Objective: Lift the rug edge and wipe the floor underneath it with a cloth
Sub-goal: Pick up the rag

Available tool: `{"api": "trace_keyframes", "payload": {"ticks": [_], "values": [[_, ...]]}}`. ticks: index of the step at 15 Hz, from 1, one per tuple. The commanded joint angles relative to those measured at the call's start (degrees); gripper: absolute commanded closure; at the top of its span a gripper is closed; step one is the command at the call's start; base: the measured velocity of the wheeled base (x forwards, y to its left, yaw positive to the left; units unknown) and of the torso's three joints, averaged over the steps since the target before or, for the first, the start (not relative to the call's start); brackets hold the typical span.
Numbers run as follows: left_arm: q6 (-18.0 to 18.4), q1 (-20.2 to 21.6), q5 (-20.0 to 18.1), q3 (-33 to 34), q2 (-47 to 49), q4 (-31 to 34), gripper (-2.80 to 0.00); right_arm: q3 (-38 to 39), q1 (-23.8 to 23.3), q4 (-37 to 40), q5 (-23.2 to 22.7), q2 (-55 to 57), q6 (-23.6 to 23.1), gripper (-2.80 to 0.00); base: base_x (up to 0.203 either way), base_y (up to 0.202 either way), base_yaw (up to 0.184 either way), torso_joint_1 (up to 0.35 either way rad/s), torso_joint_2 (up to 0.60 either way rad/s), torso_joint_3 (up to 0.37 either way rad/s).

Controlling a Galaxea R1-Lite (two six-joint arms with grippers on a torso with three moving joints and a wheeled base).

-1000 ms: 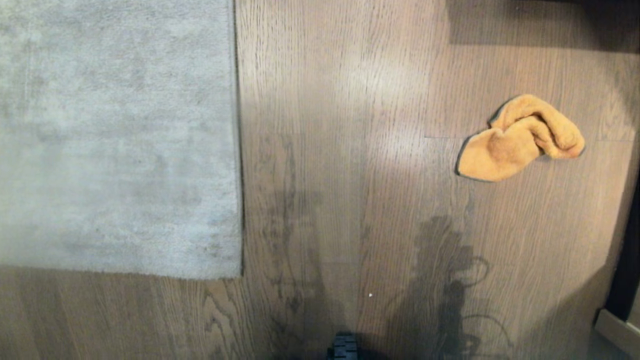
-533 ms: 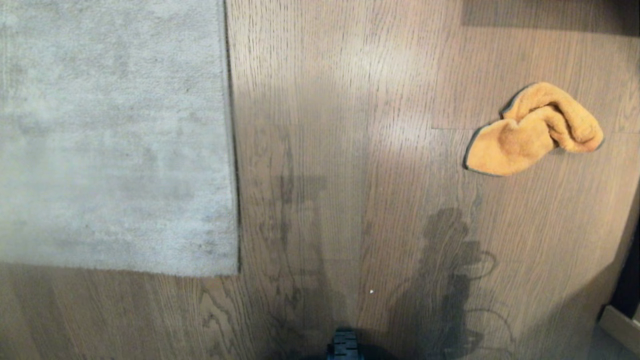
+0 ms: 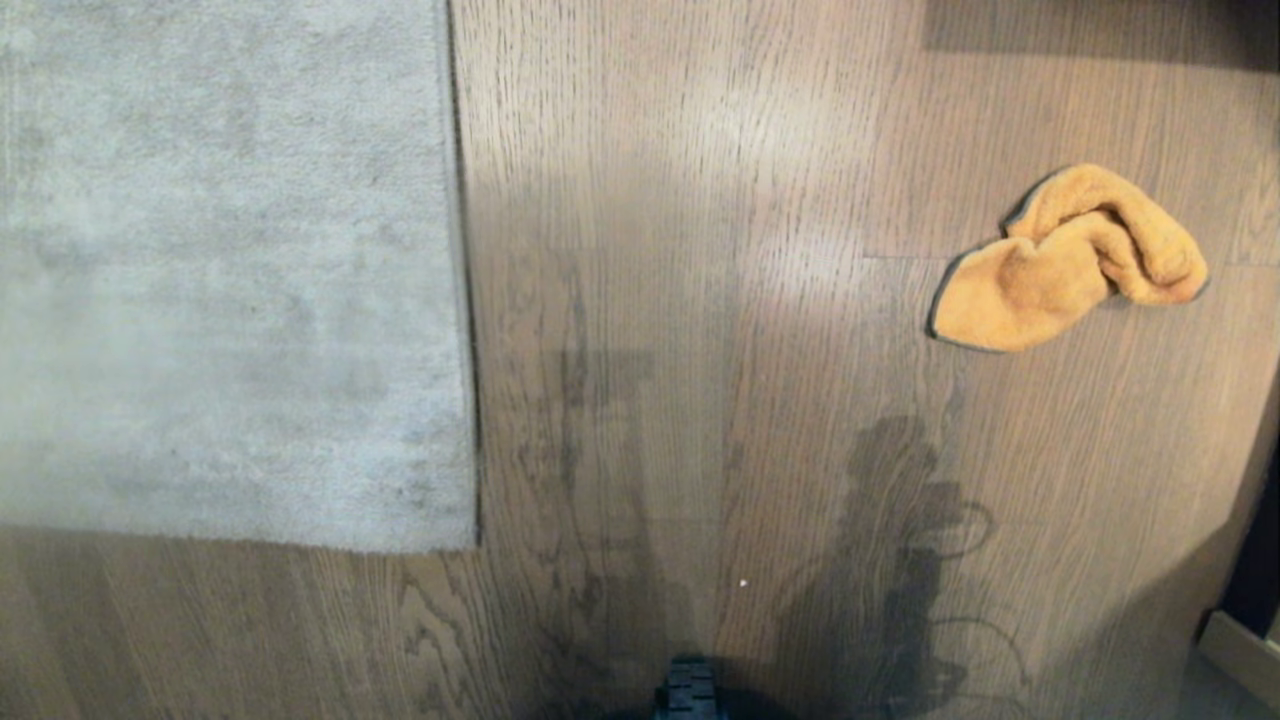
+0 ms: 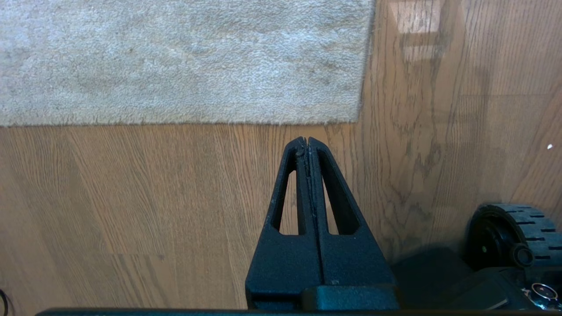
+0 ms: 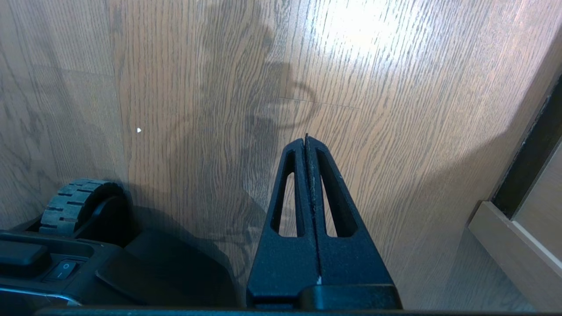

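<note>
A pale grey rug (image 3: 220, 270) lies flat at the left of the head view, its rug edge (image 3: 458, 300) running straight down to a square corner (image 3: 470, 545). The oak-look floor (image 3: 700, 350) fills the remainder. An orange-yellow cloth (image 3: 1065, 265) with dark trim lies crumpled on the planks at the right. Neither arm shows in the head view. In the left wrist view my left gripper (image 4: 306, 140) is shut and empty above bare floor, just short of the rug corner (image 4: 358, 117). My right gripper (image 5: 306, 139) is shut and empty over bare floor (image 5: 395, 109).
A black wheel of my base (image 3: 688, 695) pokes in at the bottom of the head view, and shows as a wheel (image 4: 505, 235) beside the left gripper. A pale skirting board and dark gap (image 5: 518, 219) border the floor at the right. Arm shadows fall on the planks.
The whole head view shifted between one second ago and half a second ago: the rug slid left, the cloth right and up. Nothing has moved since; both grippers stay shut.
</note>
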State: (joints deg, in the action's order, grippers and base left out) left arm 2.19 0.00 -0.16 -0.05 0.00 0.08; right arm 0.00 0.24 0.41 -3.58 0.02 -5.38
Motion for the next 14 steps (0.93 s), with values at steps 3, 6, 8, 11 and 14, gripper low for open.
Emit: {"api": "trace_keyframes", "payload": {"ticks": [3,6,8,11,14], "values": [[0.0,0.0,0.0,0.0,0.0,0.0,0.0,0.0,0.0,0.0,0.0,0.0,-0.1,0.0,0.0,0.0,0.0,0.0,0.0,0.0],[0.0,0.0,0.0,0.0,0.0,0.0,0.0,0.0,-0.1,0.0,-0.1,0.0,-0.1,0.0,0.0,0.0,0.0,0.0,0.0,0.0],[0.0,0.0,0.0,0.0,0.0,0.0,0.0,0.0,0.0,0.0,-0.1,0.0,-0.1,0.0,0.0,0.0,0.0,0.0,0.0,0.0],[0.0,0.0,0.0,0.0,0.0,0.0,0.0,0.0,-0.1,0.0,0.0,0.0,-0.1,0.0,0.0,0.0,0.0,0.0,0.0,0.0],[0.0,0.0,0.0,0.0,0.0,0.0,0.0,0.0,0.0,0.0,0.0,0.0,-0.1,0.0,0.0,0.0,0.0,0.0,0.0,0.0]]}}
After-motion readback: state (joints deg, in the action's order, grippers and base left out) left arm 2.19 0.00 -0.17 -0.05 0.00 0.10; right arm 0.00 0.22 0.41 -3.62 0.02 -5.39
